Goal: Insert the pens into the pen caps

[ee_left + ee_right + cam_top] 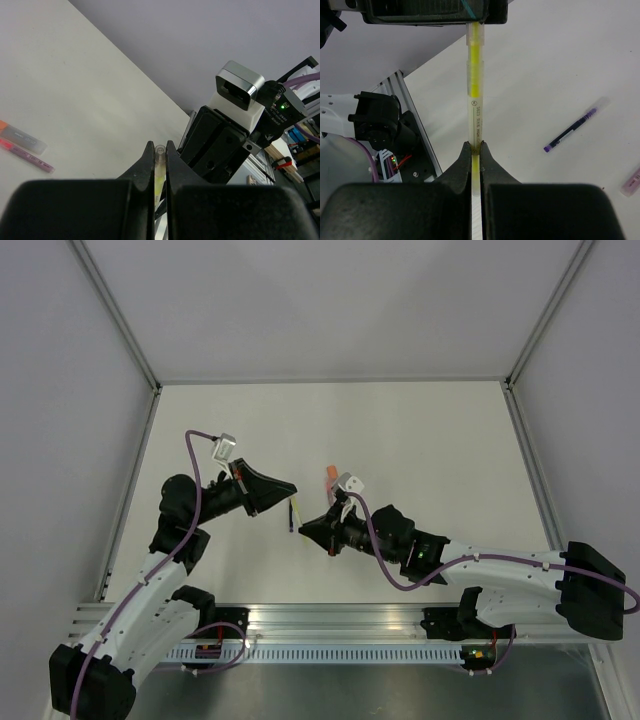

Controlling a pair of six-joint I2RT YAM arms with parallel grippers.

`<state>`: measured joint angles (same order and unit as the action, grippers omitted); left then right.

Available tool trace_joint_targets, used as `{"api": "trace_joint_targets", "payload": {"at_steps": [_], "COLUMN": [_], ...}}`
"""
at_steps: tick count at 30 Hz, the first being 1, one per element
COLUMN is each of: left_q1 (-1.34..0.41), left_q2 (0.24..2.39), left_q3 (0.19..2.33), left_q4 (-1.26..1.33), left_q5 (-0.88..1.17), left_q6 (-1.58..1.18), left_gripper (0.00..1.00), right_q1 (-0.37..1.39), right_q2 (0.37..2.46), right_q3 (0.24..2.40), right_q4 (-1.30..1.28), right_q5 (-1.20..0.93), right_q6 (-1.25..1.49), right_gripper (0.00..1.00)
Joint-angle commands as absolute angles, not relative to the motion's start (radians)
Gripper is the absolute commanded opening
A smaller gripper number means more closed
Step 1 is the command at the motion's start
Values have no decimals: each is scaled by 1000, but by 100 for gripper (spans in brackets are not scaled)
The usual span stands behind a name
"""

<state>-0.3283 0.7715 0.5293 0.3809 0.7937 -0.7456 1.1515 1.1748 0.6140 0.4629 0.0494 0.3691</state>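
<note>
The pale yellow pen (pixel 476 120) spans the gap between both grippers, held above the table; in the top view it is a short stick (pixel 296 510). My right gripper (pixel 475 146) is shut on its printed barrel. My left gripper (pixel 160 146) is shut on the clear pen cap (pixel 160 150), which sits over the pen's far end (pixel 475 75). In the top view the left gripper (pixel 288 490) and right gripper (pixel 306 527) face each other closely. A purple pen (pixel 572 131) lies on the table. An orange-ended pen (pixel 20 139) and a pink-purple pen (pixel 27 155) lie side by side.
The orange piece (pixel 331 473) lies just beyond the right wrist camera. A pink end (pixel 632 182) shows at the right wrist view's edge. The aluminium rail (pixel 340 625) runs along the near edge, and grey walls enclose the white table (pixel 430 440).
</note>
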Motion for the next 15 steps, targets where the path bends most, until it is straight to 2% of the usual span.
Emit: {"api": "trace_joint_targets", "payload": {"at_steps": [1, 15], "left_q1": [-327, -325], "left_q2": [764, 750], "left_q3": [517, 535], "left_q4": [428, 282], "left_q5": [857, 910], "left_q6": [-738, -631], "left_gripper": [2, 3], "right_q1": [1154, 1155], "right_q2": [1173, 1154], "right_q3": [675, 730], "right_q4": [473, 377], "right_q5": [67, 89], "right_q6": [350, 310], "right_gripper": [0, 0]}}
